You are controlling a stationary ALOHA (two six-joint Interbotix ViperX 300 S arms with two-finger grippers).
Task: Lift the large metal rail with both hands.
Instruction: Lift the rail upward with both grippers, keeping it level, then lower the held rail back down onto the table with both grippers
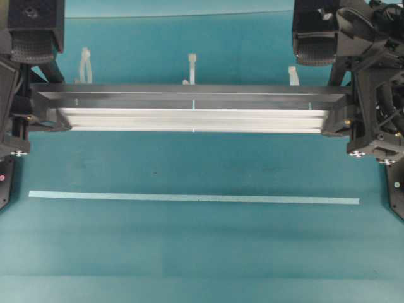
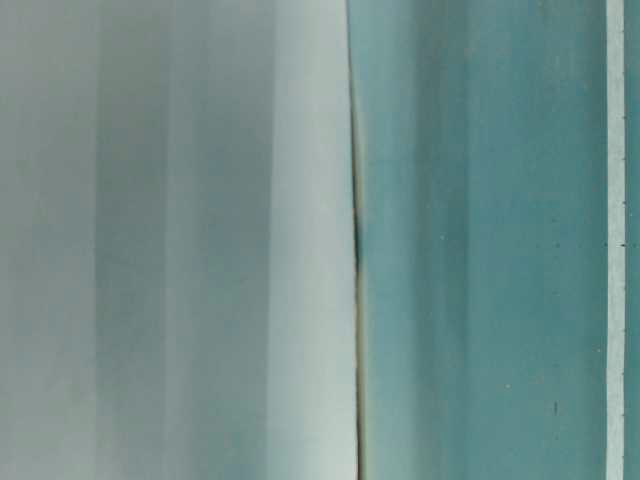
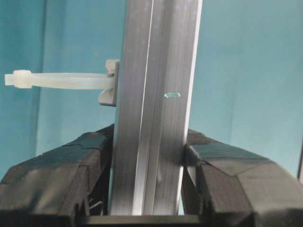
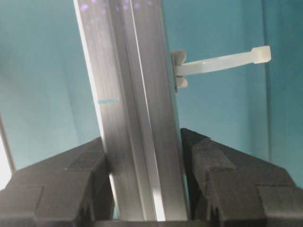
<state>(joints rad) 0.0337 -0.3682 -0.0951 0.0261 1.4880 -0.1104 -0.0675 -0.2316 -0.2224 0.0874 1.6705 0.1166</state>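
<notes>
The large metal rail (image 1: pixel 192 110) is a long silver grooved bar with three white zip ties (image 1: pixel 191 66) sticking out behind. It spans the overhead view, held off the teal table. My left gripper (image 1: pixel 45 107) is shut on its left end and my right gripper (image 1: pixel 341 110) on its right end. In the left wrist view the rail (image 3: pixel 156 118) runs between my black fingers (image 3: pixel 71 165), pinched on both sides, with a zip tie (image 3: pixel 61 80) at the left. In the right wrist view the rail (image 4: pixel 135 123) is clamped between the fingers (image 4: pixel 222 175), zip tie (image 4: pixel 222 61) at right.
A thin pale tape strip (image 1: pixel 192 198) lies on the teal table in front of the rail, also at the right edge of the table-level view (image 2: pixel 614 240). The rail (image 2: pixel 170 240) fills the left half of that view, blurred. My arms stand at both back corners.
</notes>
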